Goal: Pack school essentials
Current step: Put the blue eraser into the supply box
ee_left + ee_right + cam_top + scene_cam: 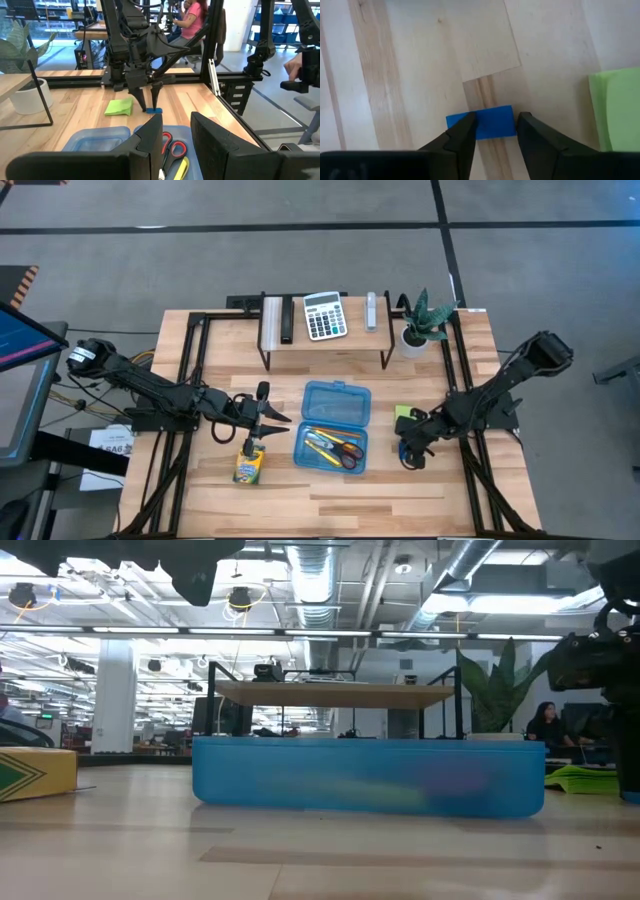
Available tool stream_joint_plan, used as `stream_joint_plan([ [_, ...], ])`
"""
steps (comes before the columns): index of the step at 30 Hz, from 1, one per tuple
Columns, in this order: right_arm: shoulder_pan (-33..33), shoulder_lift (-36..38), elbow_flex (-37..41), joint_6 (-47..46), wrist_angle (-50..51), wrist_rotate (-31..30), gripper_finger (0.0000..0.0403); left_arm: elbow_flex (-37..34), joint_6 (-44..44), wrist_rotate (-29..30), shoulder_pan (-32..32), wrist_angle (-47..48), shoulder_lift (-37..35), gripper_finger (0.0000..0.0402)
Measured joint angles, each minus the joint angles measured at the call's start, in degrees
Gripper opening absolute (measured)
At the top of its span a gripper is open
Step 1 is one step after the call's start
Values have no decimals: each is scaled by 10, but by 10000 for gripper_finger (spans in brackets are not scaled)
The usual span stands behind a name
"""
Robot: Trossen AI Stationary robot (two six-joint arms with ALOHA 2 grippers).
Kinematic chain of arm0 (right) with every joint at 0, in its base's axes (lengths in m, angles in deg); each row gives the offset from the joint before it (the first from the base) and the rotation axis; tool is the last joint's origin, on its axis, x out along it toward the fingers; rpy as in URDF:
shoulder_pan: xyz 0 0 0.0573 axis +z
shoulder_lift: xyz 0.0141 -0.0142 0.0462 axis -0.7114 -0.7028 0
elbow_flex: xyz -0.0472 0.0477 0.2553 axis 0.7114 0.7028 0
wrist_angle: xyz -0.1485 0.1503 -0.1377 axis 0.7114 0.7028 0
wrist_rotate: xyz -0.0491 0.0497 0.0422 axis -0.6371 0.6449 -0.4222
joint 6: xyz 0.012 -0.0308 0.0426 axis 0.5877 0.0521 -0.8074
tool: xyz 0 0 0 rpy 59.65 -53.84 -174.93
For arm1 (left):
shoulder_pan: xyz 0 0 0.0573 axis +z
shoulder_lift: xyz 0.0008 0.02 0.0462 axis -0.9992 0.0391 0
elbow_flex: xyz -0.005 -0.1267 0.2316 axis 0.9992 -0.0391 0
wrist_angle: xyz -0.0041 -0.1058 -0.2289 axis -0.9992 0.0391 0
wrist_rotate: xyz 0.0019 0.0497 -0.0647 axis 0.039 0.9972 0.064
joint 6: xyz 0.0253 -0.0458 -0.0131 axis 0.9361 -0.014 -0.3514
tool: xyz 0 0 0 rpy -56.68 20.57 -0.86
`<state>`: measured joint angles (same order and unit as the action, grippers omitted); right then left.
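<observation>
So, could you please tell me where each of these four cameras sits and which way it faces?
High view: above the table, looking straight down; both arms, left claw over the crayon box, right claw low.
Low view: table height, level across at the blue case; arm parts hang above.
Left wrist view: looks past its own fingers across the case to the right claw.
Right wrist view: straight down; its fingers flank the blue piece.
Shared: both wrist views show the blue piece and the sticky-note pad.
</observation>
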<state>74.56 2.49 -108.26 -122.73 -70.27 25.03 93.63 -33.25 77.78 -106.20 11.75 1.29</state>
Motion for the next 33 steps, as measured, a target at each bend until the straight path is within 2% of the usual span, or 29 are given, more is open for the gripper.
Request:
stream_joint_plan([
  [11,0,0,0,16,4,3,54,0,0,0,0,0,0,88],
  [17,-2,5,-1,17,11,2,9,0,0,7,0,0,0,88],
  [24,-1,24,-24,24,44,7,2,0,0,7,0,0,0,88],
  [33,-1,29,-59,48,39,-2,1,0,0,9,0,0,0,88],
])
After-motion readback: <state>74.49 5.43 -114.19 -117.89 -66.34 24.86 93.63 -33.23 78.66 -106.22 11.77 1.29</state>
